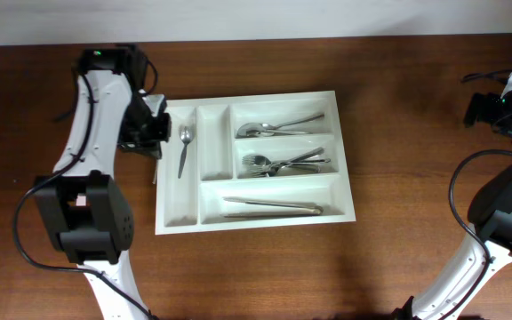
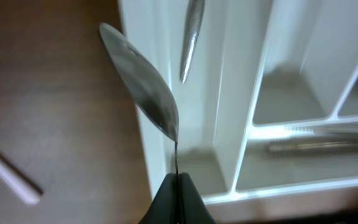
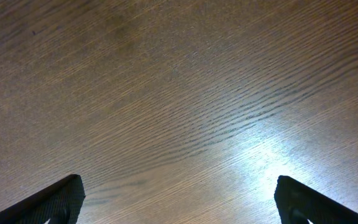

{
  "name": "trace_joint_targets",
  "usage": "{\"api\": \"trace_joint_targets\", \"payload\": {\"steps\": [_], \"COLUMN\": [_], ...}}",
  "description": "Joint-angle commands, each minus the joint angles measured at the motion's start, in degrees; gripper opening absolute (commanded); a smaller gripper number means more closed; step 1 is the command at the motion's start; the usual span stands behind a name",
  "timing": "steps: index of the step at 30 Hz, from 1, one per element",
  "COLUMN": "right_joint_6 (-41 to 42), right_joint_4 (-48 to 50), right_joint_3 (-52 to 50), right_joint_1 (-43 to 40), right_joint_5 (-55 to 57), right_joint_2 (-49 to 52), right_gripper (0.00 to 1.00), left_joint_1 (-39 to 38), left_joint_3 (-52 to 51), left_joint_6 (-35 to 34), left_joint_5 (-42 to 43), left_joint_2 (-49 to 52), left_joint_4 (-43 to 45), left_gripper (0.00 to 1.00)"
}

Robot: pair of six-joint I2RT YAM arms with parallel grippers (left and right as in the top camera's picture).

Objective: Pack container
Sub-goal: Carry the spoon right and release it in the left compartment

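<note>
Pinches with the left gripper, shut tight, a spoon by its thin neck. Holds it just over the left rim of the tray, beside the first slot. Looks like a light, stiff, smooth tray, likely plastic; best grabbed by the rim. Sits mid-table, just under that gripper, far from the right gripper, spread wide over the table.

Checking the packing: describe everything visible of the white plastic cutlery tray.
The white rectangular plastic cutlery tray lies flat on the brown wooden table. Five compartments: of two narrow upright ones, that nearest the left arm holds one metal spoon, the other is empty; three long ones hold spoons, forks and long metal pieces. The left hand, shut on another spoon, hangs at its rim.
</note>
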Motion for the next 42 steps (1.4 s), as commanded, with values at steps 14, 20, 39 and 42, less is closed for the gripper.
{"api": "trace_joint_targets", "payload": {"steps": [14,20,39,42], "right_joint_6": [0.5,0.5,0.5,0.5], "right_joint_4": [0.2,0.2,0.2,0.2], "right_joint_3": [-0.2,-0.2,-0.2,-0.2], "right_joint_1": [0.2,0.2,0.2,0.2], "right_joint_5": [-0.1,-0.1,-0.1,-0.1], "right_joint_2": [-0.7,-0.7,-0.7,-0.7], "right_gripper": [0.99,0.99,0.98,0.99], "left_joint_1": [-3.7,-3.7,-1.8,-1.0], "left_joint_3": [-8.9,-10.9,13.0,13.0], "left_joint_6": [-7.7,-7.7,-5.9,-5.8], "left_joint_5": [-0.5,-0.5,-16.8,-16.3], "left_joint_2": [-0.5,-0.5,-0.6,-2.5], "left_joint_4": [10.8,12.3,-8.3,-8.4], "left_gripper": [0.03,0.25,0.58,0.59]}}
